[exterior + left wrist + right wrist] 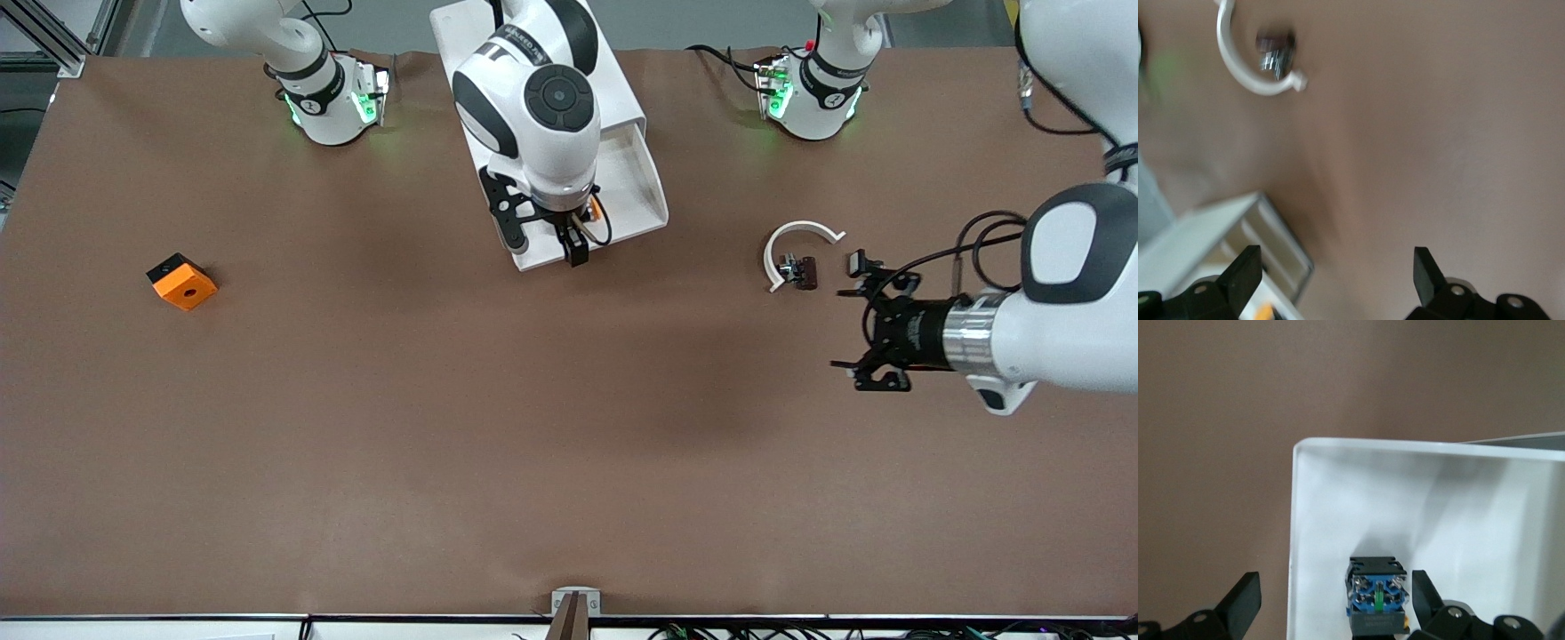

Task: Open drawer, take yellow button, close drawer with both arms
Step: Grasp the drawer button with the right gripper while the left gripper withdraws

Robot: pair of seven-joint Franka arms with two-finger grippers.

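A: Where is the button (1377, 603)?
B: Inside the pulled-out drawer (1338, 493), near its corner; black and blue body up. The front view shows an orange glimpse of it at the right hand.

A: Right hand (1335, 603)?
B: Over the drawer, fingers released, straddling the drawer wall at about 6 o'clock in its wrist view, button by one finger.

A: Step?
B: Drawer open; the pick, I judge. It needs both fingers inside the wall, around the button.

A: Left hand (867, 324)?
B: Moving, spread wide, over bare tabletop (533, 427), near a white C-shaped clip (791, 244).

A: Surfaces?
B: Smooth glossy white plastic drawer; matte brown tabletop.
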